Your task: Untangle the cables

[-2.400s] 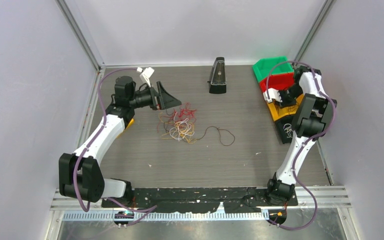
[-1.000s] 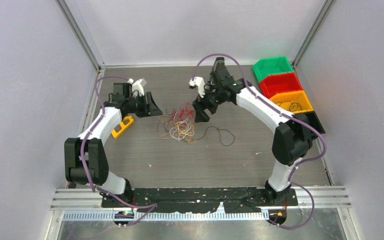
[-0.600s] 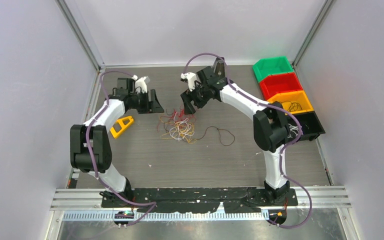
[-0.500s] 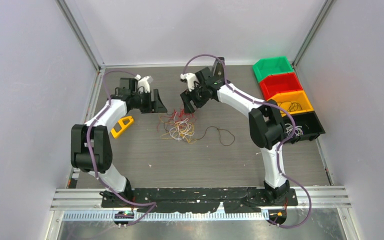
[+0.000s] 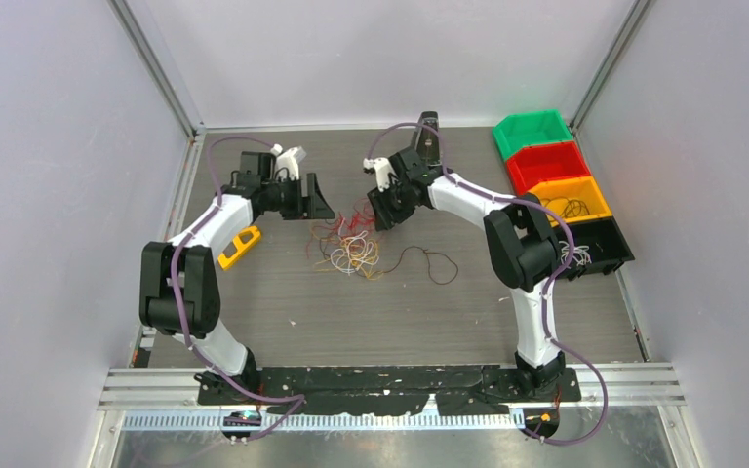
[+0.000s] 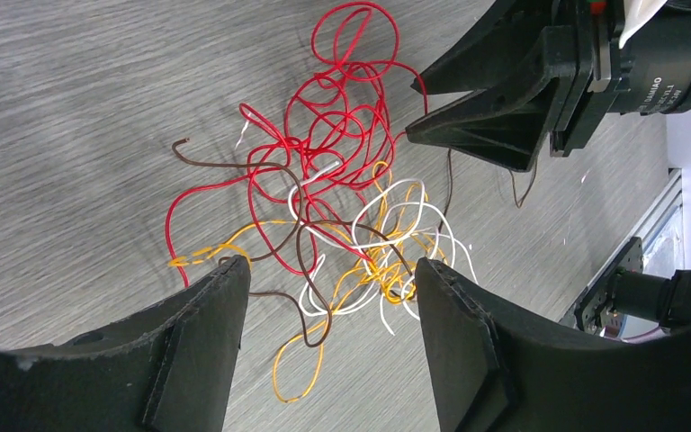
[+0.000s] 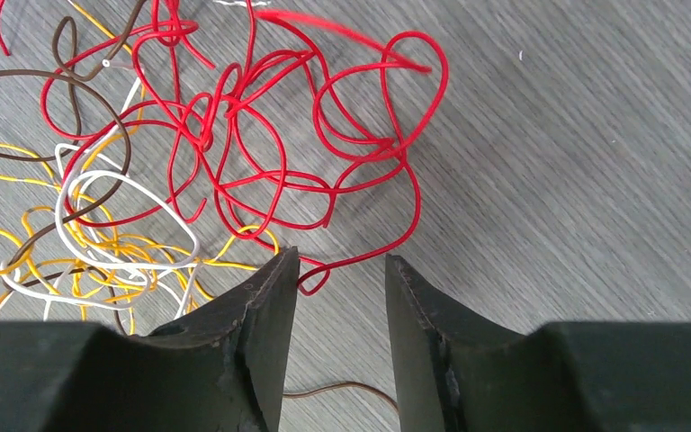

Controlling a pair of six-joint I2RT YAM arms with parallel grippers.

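The cables (image 5: 351,239) lie as a loose tangle of red, yellow, white and brown wires at mid-table. A brown strand (image 5: 436,265) trails off to the right. My left gripper (image 5: 320,203) hovers at the tangle's upper left, open, and the left wrist view shows the cables (image 6: 342,180) spread beyond its wide-set fingers (image 6: 331,265). My right gripper (image 5: 382,216) is at the tangle's upper right, and it also shows in the left wrist view (image 6: 418,108). In the right wrist view its jaws (image 7: 342,259) stand narrowly apart, with the tip of a red cable loop (image 7: 317,274) just between the fingertips, not pinched.
Green (image 5: 532,132), red (image 5: 549,161), orange (image 5: 571,200) and black (image 5: 600,249) bins line the right side, some holding wires. A yellow tool (image 5: 239,246) lies left of the tangle. A black wedge-shaped object (image 5: 427,136) stands at the back, behind the right gripper.
The right arm swung from the bins over to the tangle, came down at its red end, and its jaws narrowed. The left gripper closed partway and moved down toward the tangle.
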